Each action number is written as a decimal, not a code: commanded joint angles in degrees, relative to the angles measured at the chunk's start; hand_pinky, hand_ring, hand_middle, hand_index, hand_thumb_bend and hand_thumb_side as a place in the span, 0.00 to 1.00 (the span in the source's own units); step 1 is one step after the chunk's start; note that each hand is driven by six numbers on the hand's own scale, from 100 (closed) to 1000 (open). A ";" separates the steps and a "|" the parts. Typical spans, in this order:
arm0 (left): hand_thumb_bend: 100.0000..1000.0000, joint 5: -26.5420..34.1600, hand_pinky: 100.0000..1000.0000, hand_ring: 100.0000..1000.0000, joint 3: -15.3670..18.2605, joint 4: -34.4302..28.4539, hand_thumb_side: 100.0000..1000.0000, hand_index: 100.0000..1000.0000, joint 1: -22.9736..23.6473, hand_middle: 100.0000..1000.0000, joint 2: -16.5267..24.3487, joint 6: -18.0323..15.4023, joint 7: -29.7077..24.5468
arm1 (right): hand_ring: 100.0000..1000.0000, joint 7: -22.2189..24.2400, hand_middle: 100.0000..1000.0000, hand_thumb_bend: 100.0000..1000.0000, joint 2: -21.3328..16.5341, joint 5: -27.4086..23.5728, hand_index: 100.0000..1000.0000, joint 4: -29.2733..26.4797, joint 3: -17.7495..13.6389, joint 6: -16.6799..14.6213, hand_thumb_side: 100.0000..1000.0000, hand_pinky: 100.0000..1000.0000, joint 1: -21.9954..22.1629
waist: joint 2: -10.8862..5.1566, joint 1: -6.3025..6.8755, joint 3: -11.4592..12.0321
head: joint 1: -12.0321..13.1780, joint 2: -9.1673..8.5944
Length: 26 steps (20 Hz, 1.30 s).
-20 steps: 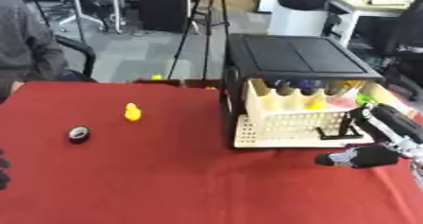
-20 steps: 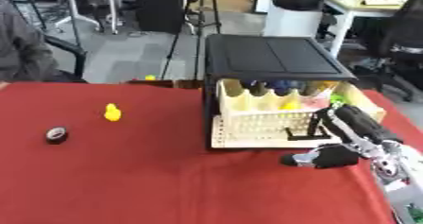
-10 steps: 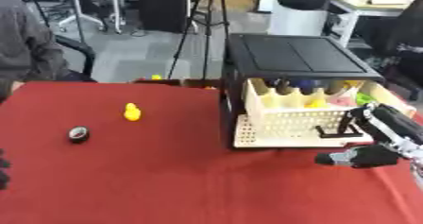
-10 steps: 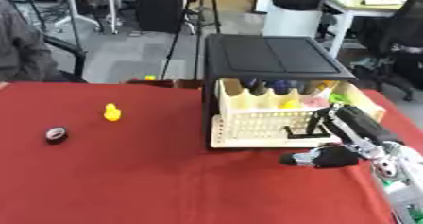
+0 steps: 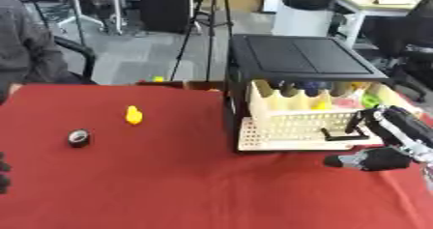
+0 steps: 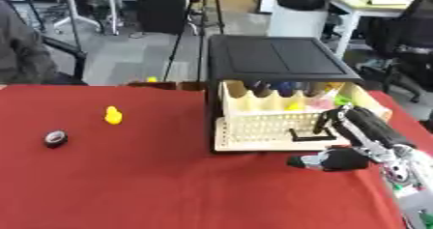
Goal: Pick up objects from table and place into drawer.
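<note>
A yellow duck [image 5: 134, 115] and a black roll [image 5: 79, 137] lie apart on the red table [image 5: 169, 184]. The right hand [image 6: 355, 143], a finger hooked on the handle, sits beside the open drawer [image 5: 296, 126]. I cannot tell the state of the left hand [image 5: 3, 172], at the left edge.

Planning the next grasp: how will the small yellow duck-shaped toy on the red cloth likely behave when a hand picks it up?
The yellow toy is small, so it is probably light. Its rounded shape may slip between fingers. It stands taller than it is wide, so a sideways nudge could tip it.

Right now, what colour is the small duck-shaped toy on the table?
Yellow; the toy shows best in the left eye view.
</note>
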 commanded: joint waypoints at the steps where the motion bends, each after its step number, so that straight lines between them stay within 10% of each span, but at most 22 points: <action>1: 0.04 -0.16 0.48 0.52 -0.44 0.34 0.89 0.79 -1.57 0.58 3.16 -1.01 -0.14 | 0.00 -0.53 0.00 0.91 -2.41 -1.24 0.58 -2.14 -1.01 0.11 0.68 0.14 -0.22 | -0.42 0.09 -0.26 | 0.31 -0.24; 12: 0.00 -6.95 0.48 0.53 -3.48 11.75 0.84 0.79 -8.90 0.58 10.90 -9.51 1.24 | 0.00 -1.00 0.00 0.91 -2.58 -2.16 0.58 -3.77 -1.12 0.21 0.69 0.13 0.00 | -0.26 0.17 -1.63 | 1.18 -0.21; 21: 0.00 -30.19 0.50 0.56 -7.01 27.32 0.65 0.79 -20.11 0.60 17.69 -19.99 9.04 | 0.00 -1.11 0.00 0.91 -2.53 -2.99 0.58 -4.30 -0.86 0.07 0.70 0.14 -0.98 | 0.26 0.15 -3.50 | 1.91 -0.76; 26: 0.00 -42.90 0.51 0.60 -8.58 35.17 0.52 0.80 -27.42 0.64 18.12 -20.30 15.21 | 0.00 -0.80 0.00 0.91 -2.22 -3.31 0.57 -4.31 -0.43 -0.16 0.70 0.14 -1.56 | 0.37 0.18 -4.52 | 2.25 -1.01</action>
